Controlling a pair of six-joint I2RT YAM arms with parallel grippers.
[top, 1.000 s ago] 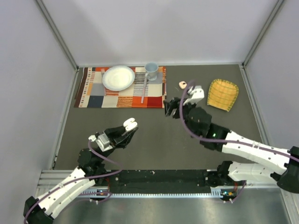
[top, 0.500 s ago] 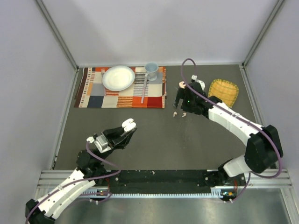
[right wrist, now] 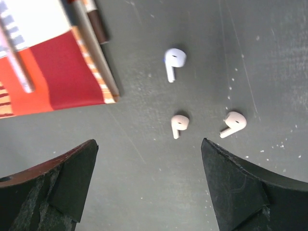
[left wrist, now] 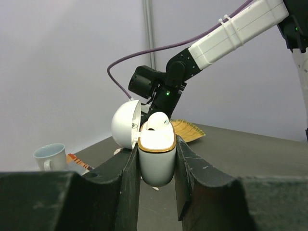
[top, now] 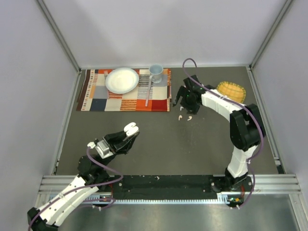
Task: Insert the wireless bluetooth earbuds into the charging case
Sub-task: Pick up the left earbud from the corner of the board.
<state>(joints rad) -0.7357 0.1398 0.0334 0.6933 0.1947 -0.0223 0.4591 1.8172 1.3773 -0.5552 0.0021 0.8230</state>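
White and round at the corners, the charging case (left wrist: 156, 166) is pinched between the black fingers (left wrist: 120, 183) of the left gripper (left wrist: 156, 143). It sits near the middle of the left wrist view. Its lid (left wrist: 126, 124) is open and tips back toward the left of the frame. One earbud (left wrist: 156, 122) sits inside the case, with its round top poking out.

Three more buds lie on the dark grey table (right wrist: 159, 202), in the upper middle of the right wrist view. The white earbud (right wrist: 173, 59) is the highest in the frame. Below it lie the middle cream earbud (right wrist: 179, 124) and, to its right, the right cream earbud (right wrist: 234, 122). They lie near each other but apart.

The right gripper (right wrist: 147, 144) hangs over them with its fingers (right wrist: 57, 178) spread wide, holding nothing.

A striped placemat (right wrist: 53, 77) fills the upper left corner of that view. In the top view, a plate (top: 121, 79), a cup (top: 156, 72) and a knife (top: 148, 91) rest on the mat. A yellow woven basket (top: 230, 92) sits at the upper right, just beside the right arm.
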